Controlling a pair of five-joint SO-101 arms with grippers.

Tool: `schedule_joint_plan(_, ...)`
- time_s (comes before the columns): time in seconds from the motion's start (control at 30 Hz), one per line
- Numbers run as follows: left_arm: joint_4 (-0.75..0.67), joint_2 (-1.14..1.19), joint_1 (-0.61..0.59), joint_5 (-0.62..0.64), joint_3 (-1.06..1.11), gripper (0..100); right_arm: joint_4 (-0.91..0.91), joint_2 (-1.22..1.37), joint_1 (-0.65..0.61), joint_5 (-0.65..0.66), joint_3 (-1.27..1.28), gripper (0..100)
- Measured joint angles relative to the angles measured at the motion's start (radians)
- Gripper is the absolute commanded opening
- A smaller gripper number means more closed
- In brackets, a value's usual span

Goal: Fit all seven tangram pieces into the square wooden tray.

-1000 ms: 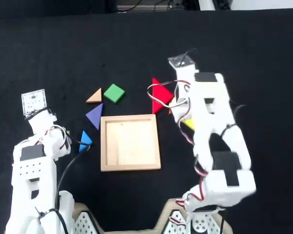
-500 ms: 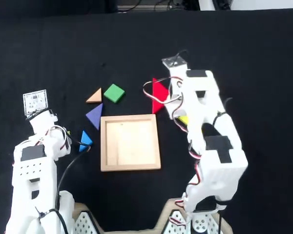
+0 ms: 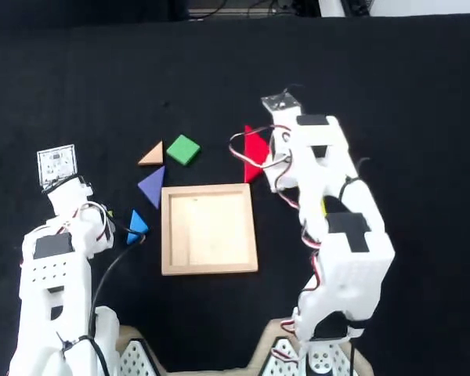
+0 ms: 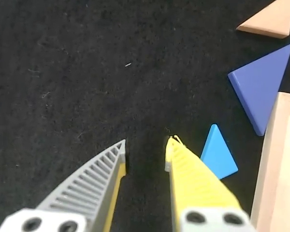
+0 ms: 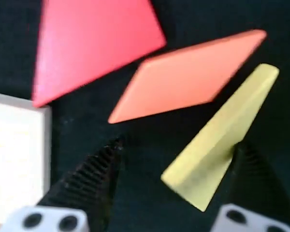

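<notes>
The square wooden tray [image 3: 209, 229] lies empty mid-table. Left of it sit a tan triangle [image 3: 151, 154], a dark blue triangle [image 3: 153, 186] and a small light blue triangle [image 3: 136, 225], and behind the tray a green square. A red triangle [image 3: 256, 153] lies off the tray's far right corner, partly under the right arm [image 3: 329, 196]. My right gripper [image 5: 178, 147] is open, and a yellow triangle [image 5: 220, 140] lies between its fingers, against one of them. An orange parallelogram [image 5: 188, 75] and the red triangle [image 5: 92, 43] lie just beyond. My left gripper [image 4: 146, 145] is open over bare cloth beside the light blue triangle [image 4: 217, 154].
Black cloth covers the whole table. The tray's corner [image 5: 14, 154] is close beside my right gripper, and the tray's edge [image 4: 280, 164] runs just past the light blue triangle. The left arm [image 3: 59, 243] stands at the near left.
The right arm has swung left toward the tray and the red triangle, now covering the yellow and orange pieces from above. The left arm has not moved.
</notes>
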Motion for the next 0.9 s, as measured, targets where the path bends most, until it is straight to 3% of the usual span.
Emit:
schedule_joint_plan(0.27,0.0,0.0,0.0,0.0,0.0,14,0.002,0.003,0.015,0.0,0.0,23.7)
schedule_joint_plan(0.67,0.0,0.0,0.0,0.0,0.0,14,0.018,-0.012,0.015,-0.002,-0.006,23.8)
schedule_joint_plan(0.9,0.0,0.0,0.0,0.0,0.0,14,0.084,-0.218,-0.005,-0.002,-0.008,23.6)
